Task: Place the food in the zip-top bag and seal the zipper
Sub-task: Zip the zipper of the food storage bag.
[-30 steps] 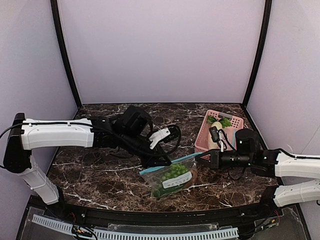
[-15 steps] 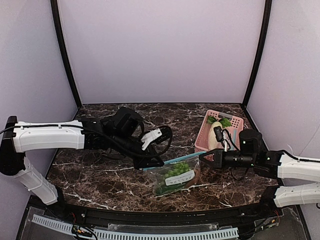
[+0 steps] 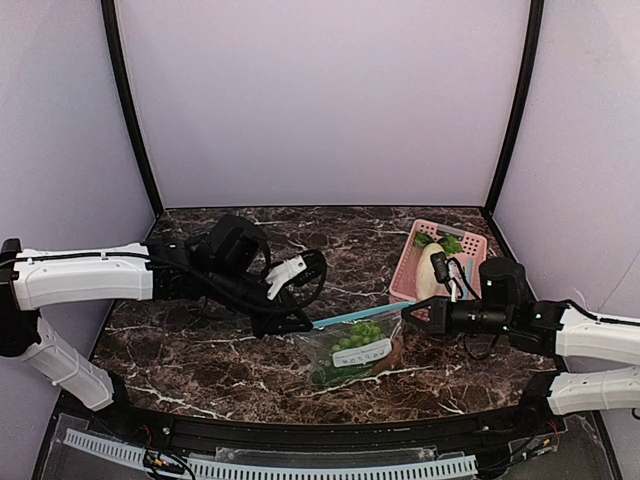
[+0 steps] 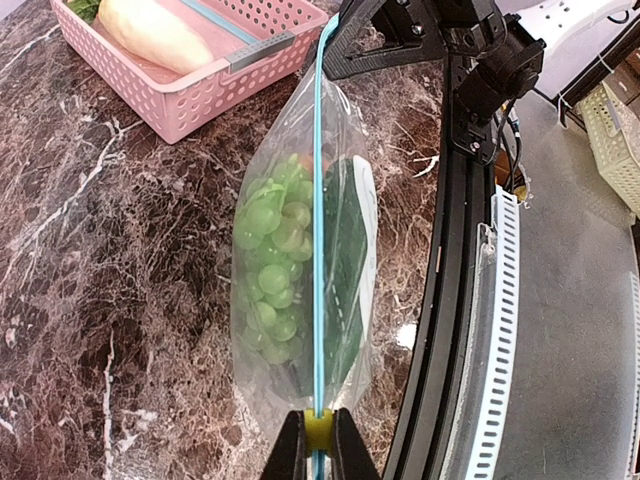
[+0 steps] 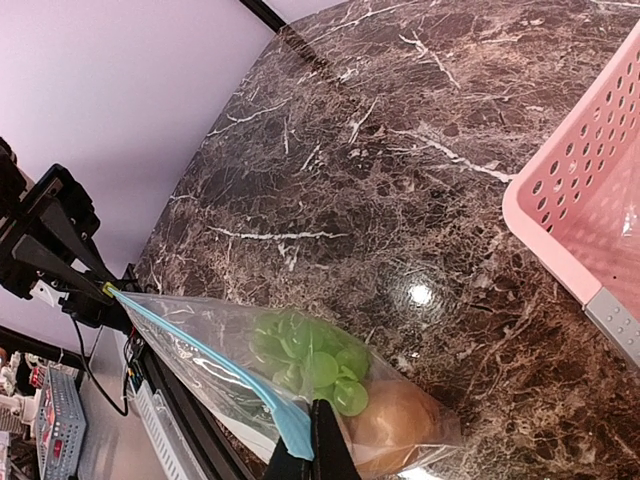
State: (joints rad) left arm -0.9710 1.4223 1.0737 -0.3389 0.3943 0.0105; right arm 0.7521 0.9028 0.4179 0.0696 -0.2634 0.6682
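Observation:
The zip-top bag [image 3: 352,348] hangs stretched between both grippers just above the marble table. Inside it lies the food: a bunch of green balls [image 4: 268,280] and a brown-orange lump [image 5: 400,430]. My left gripper [image 4: 318,428] is shut on the yellow slider at one end of the teal zipper [image 4: 318,230]. My right gripper [image 5: 308,445] is shut on the zipper's other end, at the bag's corner. From above, the left gripper [image 3: 303,324] is left of the bag and the right gripper [image 3: 408,311] is to its right. The zipper [image 3: 355,316] runs taut between them.
A pink basket [image 3: 405,285] stands at the back right, close behind the right gripper, and holds a white radish [image 3: 432,268] with green leaves. The table's black front rail [image 4: 450,300] runs just beside the bag.
The left arm has drawn back to the left. The bag has shifted slightly right and up, and both grips have held.

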